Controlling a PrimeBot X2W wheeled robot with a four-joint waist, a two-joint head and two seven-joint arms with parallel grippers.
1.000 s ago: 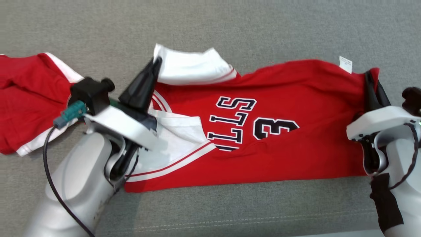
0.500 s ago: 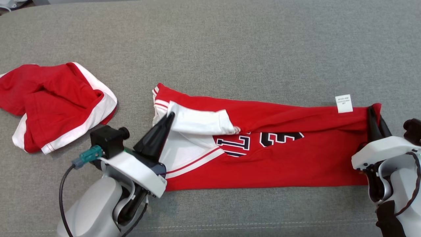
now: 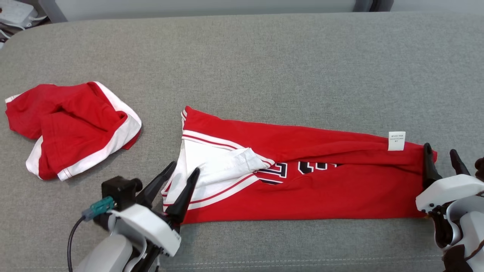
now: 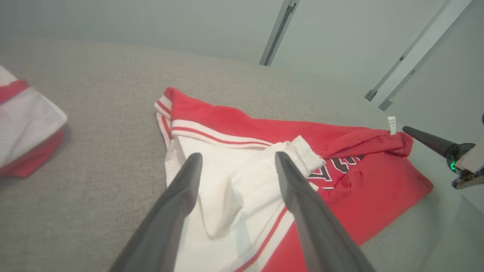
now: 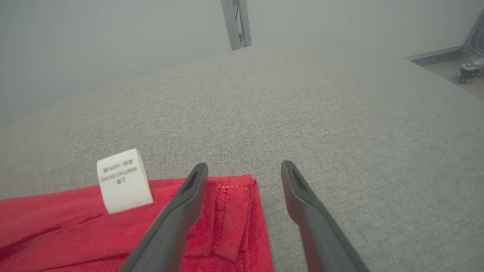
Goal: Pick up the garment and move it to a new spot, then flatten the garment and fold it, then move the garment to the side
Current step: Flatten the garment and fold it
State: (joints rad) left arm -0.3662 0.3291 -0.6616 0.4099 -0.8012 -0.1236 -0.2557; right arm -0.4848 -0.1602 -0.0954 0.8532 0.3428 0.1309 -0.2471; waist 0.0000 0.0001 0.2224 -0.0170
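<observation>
Garment (image 3: pixel 321 196) is laid with long axis parallel to the front edge of the cushion (image 3: pixel 264 56), flanked by left gripper (image 3: pixel 185 166) and right gripper (image 3: pixel 439 148), both spread empty at opposite ends.

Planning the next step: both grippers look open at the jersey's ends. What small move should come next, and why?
Probably smooth the bunched white sleeve with the left gripper: the jersey lies folded lengthwise, but that sleeve sits rumpled on top.

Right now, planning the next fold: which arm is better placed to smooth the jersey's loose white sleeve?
Left. The left gripper stands open right at the white sleeve; the right gripper, also open, sits at the far corner of the jersey, beside the care tag.
</observation>
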